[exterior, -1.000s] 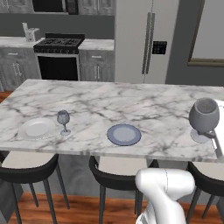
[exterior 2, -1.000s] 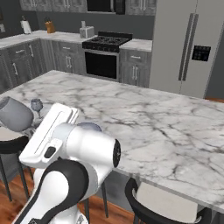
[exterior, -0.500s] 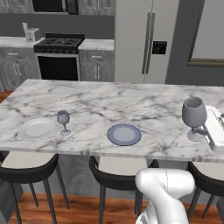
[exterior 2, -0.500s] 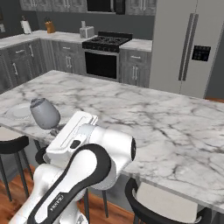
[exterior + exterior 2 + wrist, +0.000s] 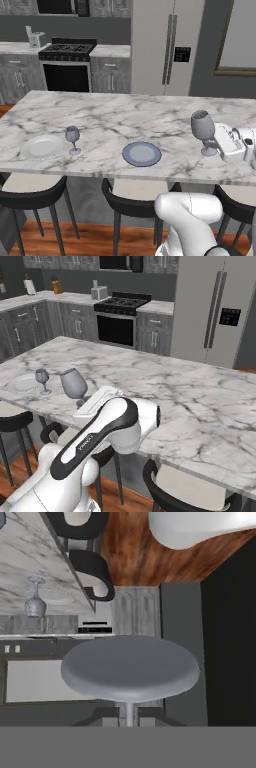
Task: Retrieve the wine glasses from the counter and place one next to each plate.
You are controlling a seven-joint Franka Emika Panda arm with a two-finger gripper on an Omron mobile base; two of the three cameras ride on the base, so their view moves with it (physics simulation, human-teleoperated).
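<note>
Closed on the thin stem of a wine glass (image 5: 202,126), the gripper (image 5: 214,148) near the middle of the long marble island (image 5: 120,115), the glass upright and carried above the marble, well to the right of the blue-grey plate (image 5: 142,153). Farther left on the island, a second wine glass (image 5: 73,135) standing just beside the white plate (image 5: 42,147), on its right. Seen from the hand camera, the round foot of the held glass (image 5: 130,668) large in the foreground, with the far glass (image 5: 35,604) small beyond it.
</note>
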